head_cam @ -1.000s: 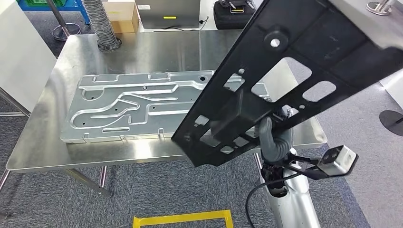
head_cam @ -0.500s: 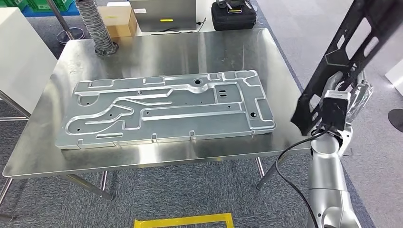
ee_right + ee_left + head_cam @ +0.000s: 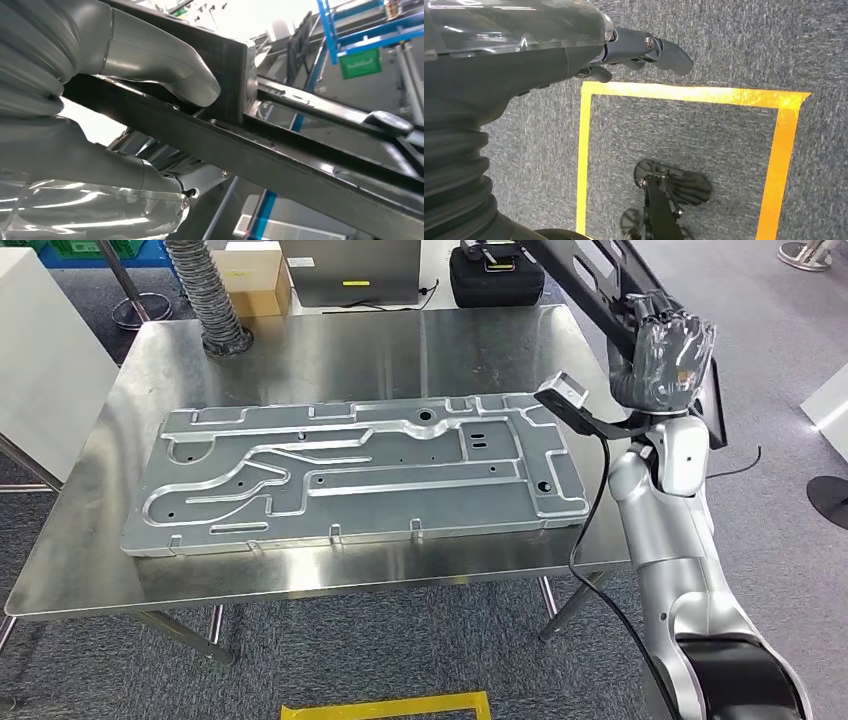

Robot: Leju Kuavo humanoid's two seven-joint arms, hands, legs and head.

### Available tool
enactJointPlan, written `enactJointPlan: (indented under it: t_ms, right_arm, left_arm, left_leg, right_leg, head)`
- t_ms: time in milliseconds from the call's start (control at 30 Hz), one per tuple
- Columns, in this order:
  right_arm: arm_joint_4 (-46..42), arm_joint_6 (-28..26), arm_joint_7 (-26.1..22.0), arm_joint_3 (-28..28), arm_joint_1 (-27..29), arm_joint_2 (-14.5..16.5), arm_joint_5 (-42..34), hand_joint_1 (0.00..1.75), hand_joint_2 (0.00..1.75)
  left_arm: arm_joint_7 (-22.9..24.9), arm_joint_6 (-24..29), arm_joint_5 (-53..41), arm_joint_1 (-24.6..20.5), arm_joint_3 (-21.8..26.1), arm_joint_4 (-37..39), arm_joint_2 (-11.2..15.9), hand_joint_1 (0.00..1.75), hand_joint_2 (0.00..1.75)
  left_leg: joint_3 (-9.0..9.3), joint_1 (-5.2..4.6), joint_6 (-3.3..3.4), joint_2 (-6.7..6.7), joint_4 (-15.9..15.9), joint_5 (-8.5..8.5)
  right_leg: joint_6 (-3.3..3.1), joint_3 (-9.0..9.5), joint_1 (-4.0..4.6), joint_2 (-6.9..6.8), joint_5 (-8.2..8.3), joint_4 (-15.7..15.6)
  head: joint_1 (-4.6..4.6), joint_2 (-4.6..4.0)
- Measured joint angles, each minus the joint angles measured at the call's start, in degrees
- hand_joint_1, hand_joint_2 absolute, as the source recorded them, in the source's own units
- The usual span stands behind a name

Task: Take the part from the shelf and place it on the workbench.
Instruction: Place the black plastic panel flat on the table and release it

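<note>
The part is a long black frame with cut-outs (image 3: 585, 285), held in the air above the far right corner of the steel workbench (image 3: 480, 340), clear of its top. My right hand (image 3: 665, 355) grips it, wrapped in a clear cover, just past the bench's right edge. In the right wrist view the grey thumb (image 3: 150, 55) presses on the black frame (image 3: 280, 160) and the fingers curl under it. My left hand (image 3: 644, 50) hangs over the carpet, fingers apart, holding nothing.
A large stamped silver plate (image 3: 350, 470) covers the middle of the bench. A ribbed hose (image 3: 205, 290), a cardboard box (image 3: 255, 275), a grey device (image 3: 350, 270) and a black case (image 3: 495, 275) stand at the back. Yellow tape (image 3: 385, 705) marks the floor.
My right arm has swung the black frame from across the bench's front right, out to the right, then back over its far right corner. The silver plate now lies uncovered.
</note>
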Motion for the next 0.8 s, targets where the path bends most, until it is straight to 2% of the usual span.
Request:
enactJointPlan:
  t_ms: [33, 67, 100, 133, 167, 200, 267, 367, 400, 433, 500, 533, 567, 600, 667, 700, 733, 800]
  right_arm:
    - [1.4, 0.8, 0.1, 1.0, -1.3, 0.0, -0.1, 1.75, 1.75]
    - [2.7, 2.0, 0.2, 2.0, -2.5, 0.0, -0.2, 1.75, 1.75]
    - [4.0, 3.3, 0.3, 2.9, -3.7, 0.0, -0.1, 1.75, 1.75]
    - [5.3, 4.5, 0.3, 3.8, -4.9, 0.1, 0.1, 1.75, 1.75]
    - [6.7, 5.8, 0.3, 4.8, -6.0, 0.1, 0.3, 1.75, 1.75]
    - [8.0, 7.1, 0.3, 5.8, -7.0, 0.3, 0.6, 1.75, 1.75]
    - [11.2, 9.4, 0.5, 8.1, -8.2, 0.6, 1.3, 1.75, 1.75]
    - [15.6, 12.3, 0.7, 11.3, -8.8, 1.5, 2.3, 1.75, 1.75]
    - [17.0, 13.0, 0.7, 12.1, -9.1, 2.0, 2.4, 1.75, 1.75]
    - [18.3, 13.5, 0.7, 12.9, -9.2, 2.5, 2.5, 1.75, 1.75]
    - [21.2, 14.2, 0.5, 14.4, -9.3, 3.7, 2.6, 1.75, 1.75]
    - [22.7, 14.8, 0.4, 15.1, -9.1, 4.4, 2.9, 1.75, 1.75]
    - [24.1, 15.5, 0.4, 15.9, -8.9, 5.1, 3.4, 1.75, 1.75]
    - [25.5, 16.3, 0.4, 16.8, -8.8, 5.8, 3.9, 1.75, 1.75]
    - [27.8, 17.5, 0.5, 18.6, -8.6, 7.2, 5.0, 1.75, 1.75]
    - [28.8, 17.9, 0.6, 19.5, -8.6, 7.9, 5.6, 1.75, 1.75]
    - [29.8, 18.2, 0.9, 20.2, -8.6, 8.5, 6.2, 1.75, 1.75]
    - [31.3, 18.4, 1.6, 21.6, -8.6, 9.4, 7.4, 1.75, 1.75]
  left_arm:
    - [0.0, 0.0, 0.0, 0.0, -0.1, 0.0, 0.0, 0.0, 1.75]
    - [0.0, -0.1, 0.0, 0.0, -0.1, 0.0, 0.0, 0.0, 1.75]
    - [0.0, -0.1, 0.0, 0.0, -0.2, 0.0, 0.0, 0.0, 1.75]
    - [0.0, -0.2, 0.0, -0.1, -0.3, 0.0, 0.0, 0.0, 1.75]
    - [0.0, -0.3, 0.0, -0.2, -0.5, 0.0, 0.0, 0.0, 1.75]
    - [0.0, -0.4, -0.1, -0.3, -0.7, 0.0, 0.0, 0.0, 1.75]
    - [0.2, -0.5, -0.1, -0.6, -1.2, 0.0, 0.0, 0.0, 1.75]
    - [0.6, -0.6, -0.1, -1.1, -1.6, 0.0, -0.1, 0.0, 1.75]
    - [0.7, -0.6, -0.1, -1.3, -1.8, 0.0, -0.1, 0.0, 1.75]
    - [0.7, -0.7, -0.1, -1.5, -2.0, 0.0, -0.1, 0.0, 1.75]
    - [0.8, -0.7, -0.1, -1.8, -2.3, 0.0, -0.1, 0.0, 1.75]
    - [1.0, -0.7, -0.1, -1.8, -2.5, 0.0, -0.1, 0.0, 1.75]
    - [1.1, -0.7, -0.1, -1.8, -2.7, 0.0, -0.1, 0.0, 1.75]
    - [1.2, -0.7, -0.1, -1.9, -2.8, 0.0, -0.1, 0.0, 1.75]
    - [1.2, -0.7, -0.1, -2.0, -2.9, 0.0, 0.0, 0.0, 1.75]
    - [1.2, -0.7, -0.1, -2.1, -2.9, 0.0, 0.0, 0.0, 1.75]
    - [1.2, -0.7, -0.1, -2.2, -3.0, 0.0, 0.0, 0.0, 1.75]
    - [1.2, -0.7, -0.1, -2.2, -3.1, 0.0, 0.0, 0.0, 1.75]
  left_leg:
    - [0.05, 0.02, -0.06, 0.0, 0.0, -0.06]
    - [0.13, 0.05, -0.16, -0.02, 0.1, -0.15]
    - [0.26, 0.08, -0.32, -0.05, 0.1, -0.27]
    - [0.38, 0.11, -0.54, -0.1, 0.2, -0.43]
    - [0.42, 0.05, -0.8, -0.15, 0.3, -0.59]
    - [0.41, 0.01, -1.1, -0.19, 0.4, -0.71]
    - [0.38, -0.04, -1.71, -0.23, 0.4, -0.77]
    - [0.03, 0.15, -2.67, -0.11, 1.4, -1.59]
    - [-0.88, 0.21, -2.88, -0.05, 3.3, -2.72]
    - [-2.44, 0.26, -3.01, 0.02, 6.5, -4.33]
    - [-6.52, 0.27, -3.15, 0.04, 14.4, -7.32]
    - [-7.99, 0.27, -3.16, 0.04, 16.9, -7.7]
    - [-8.46, 0.26, -3.1, 0.04, 17.1, -6.97]
    - [-7.74, 0.25, -2.94, 0.04, 15.0, -5.19]
    - [-4.23, 0.1, -2.41, 0.04, 7.0, -1.03]
    - [-2.69, -0.02, -2.17, 0.02, 3.7, 0.17]
    - [-1.78, -0.13, -1.99, -0.01, 1.7, 0.64]
    - [-1.49, -0.22, -1.68, -0.1, 0.9, 0.51]
  right_leg:
    - [0.17, -1.13, -0.16, -0.08, -0.08, 1.8]
    - [0.27, -1.12, -0.31, -0.17, 1.01, 1.3]
    - [0.29, 0.1, -0.44, -0.28, 3.1, -1.6]
    - [0.24, 1.98, -0.54, -0.39, 5.41, -6.0]
    - [0.12, 3.84, -0.47, -0.45, 7.07, -10.1]
    - [-0.1, 5.17, -0.33, -0.48, 8.07, -13.1]
    - [-0.67, 5.89, 0.11, -0.43, 8.07, -14.6]
    - [-1.89, 6.08, 0.03, -0.46, 8.25, -15.0]
    - [-2.29, 6.17, -0.05, -0.48, 8.33, -15.2]
    - [-2.58, 6.24, -0.02, -0.5, 8.35, -15.3]
    - [-2.92, 6.28, 0.23, -0.44, 8.25, -15.3]
    - [-3.02, 6.34, 0.36, -0.39, 8.18, -15.3]
    - [-3.08, 6.43, 0.47, -0.32, 8.09, -15.2]
    - [-3.1, 6.55, 0.56, -0.23, 7.98, -15.2]
    - [-2.94, 6.78, 0.76, -0.09, 7.63, -14.9]
    - [-2.78, 6.79, 0.87, -0.04, 7.46, -14.8]
    - [-2.57, 6.77, 0.95, -0.03, 7.35, -14.7]
    - [-2.06, 6.69, 0.99, -0.05, 7.3, -14.7]
  head:
    - [0.0, 0.0]
    - [0.0, 0.0]
    - [0.0, 0.0]
    - [0.0, 0.0]
    - [0.0, 0.0]
    - [-0.01, 0.0]
    - [-0.01, 0.0]
    - [-0.01, 0.0]
    - [-0.01, 0.0]
    - [-0.01, 0.0]
    - [-0.01, 0.0]
    - [-0.01, 0.0]
    - [-0.01, 0.0]
    - [-0.01, 0.0]
    - [-0.01, 0.0]
    - [-0.01, 0.0]
    - [0.0, 0.0]
    - [-0.01, 0.0]
